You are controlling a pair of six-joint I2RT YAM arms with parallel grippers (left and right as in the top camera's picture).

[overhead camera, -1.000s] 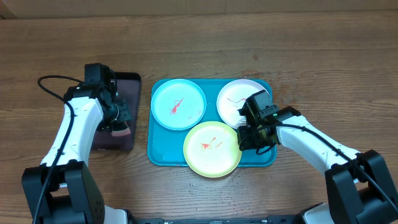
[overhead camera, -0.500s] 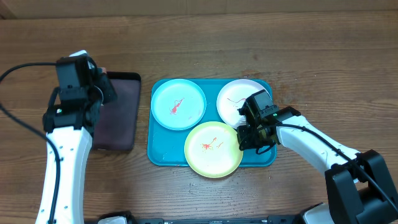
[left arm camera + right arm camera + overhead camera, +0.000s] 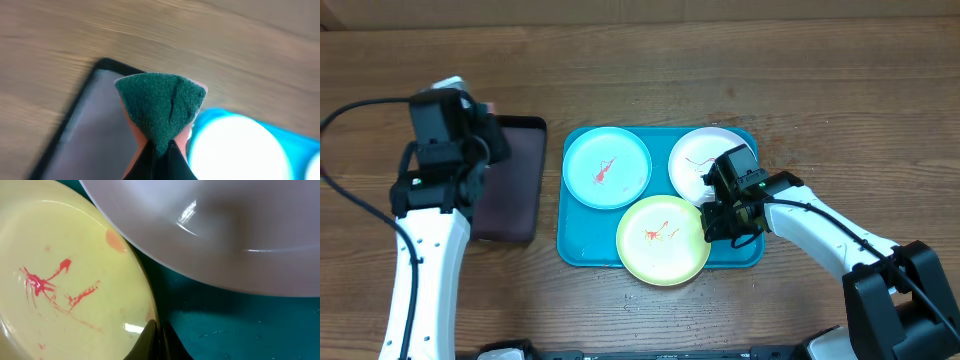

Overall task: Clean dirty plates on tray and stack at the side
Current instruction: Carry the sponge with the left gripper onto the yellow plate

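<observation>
Closest to the robot is the yellow plate [image 3: 662, 240], sitting at the front edge of the tray [image 3: 582, 250] and hanging a bit over the rim. It has red smears near the middle. The right gripper [image 3: 159, 340] is down at that plate's right edge, and in the wrist view its two fingers are pinched together right on the rim, so it's clamped on the yellow plate.

Just behind that, the white plate [image 3: 695, 160] is in the tray's back right corner with a thin red squiggle on it. In the wrist view its edge sits over the yellow plate's rim. The right arm covers part of its front edge from above.

The blue plate [image 3: 607, 167] is in the back left of the tray with a red smear in the center. All three plates are on the tray, none stacked off to the side.

Left of the tray there's a dark tray [image 3: 510, 190] on the table [image 3: 720, 60]. The left gripper [image 3: 160, 152] hangs over its far left corner, fingers closed on a sponge [image 3: 160, 105], green scrubby side facing the camera, pinkish underneath. The sponge is above the dark tray's edge, and the blue plate is a blur off to the side in that view.
</observation>
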